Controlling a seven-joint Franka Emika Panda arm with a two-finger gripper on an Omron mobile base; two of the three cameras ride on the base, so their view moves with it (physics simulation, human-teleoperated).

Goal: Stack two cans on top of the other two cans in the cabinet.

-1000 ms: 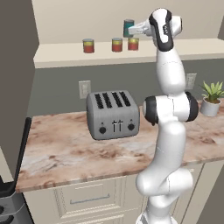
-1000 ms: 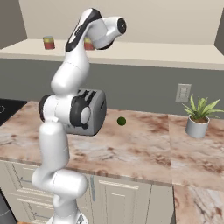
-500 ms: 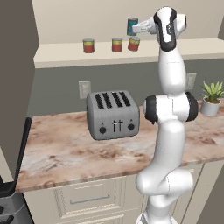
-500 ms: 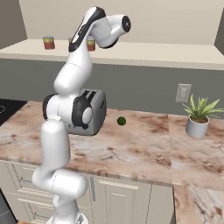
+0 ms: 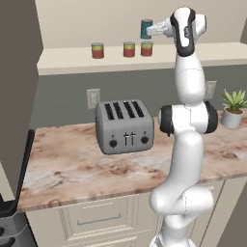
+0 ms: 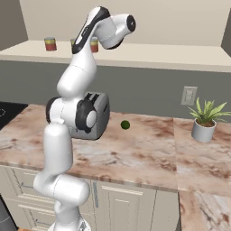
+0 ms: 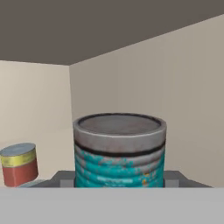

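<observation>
My gripper (image 5: 151, 30) is shut on the teal-blue can (image 5: 145, 28) and holds it upright in the cabinet (image 5: 87, 62), directly over the rightmost red can (image 5: 146, 48). Whether the two touch I cannot tell. Two more red cans (image 5: 129, 49) (image 5: 98, 50) stand to its left on the cream shelf board. In the hand view the teal-blue can (image 7: 119, 151) sits close between my gripper (image 7: 119, 180) fingers, and one red can (image 7: 18, 164) stands at the lower left. In the right base view my arm hides the gripper, with a red can (image 6: 50, 43) at the far left.
A grey toaster (image 5: 124, 126) stands on the marble counter (image 5: 72, 169) below the shelf. A potted plant (image 5: 233, 108) is at the counter's right end, and a small green ball (image 6: 125, 124) lies near the wall. Drawer fronts run under the counter edge.
The hand has carried the teal-blue can slightly right and up, from between two red cans to above the rightmost one. Over the last half second it has held still.
</observation>
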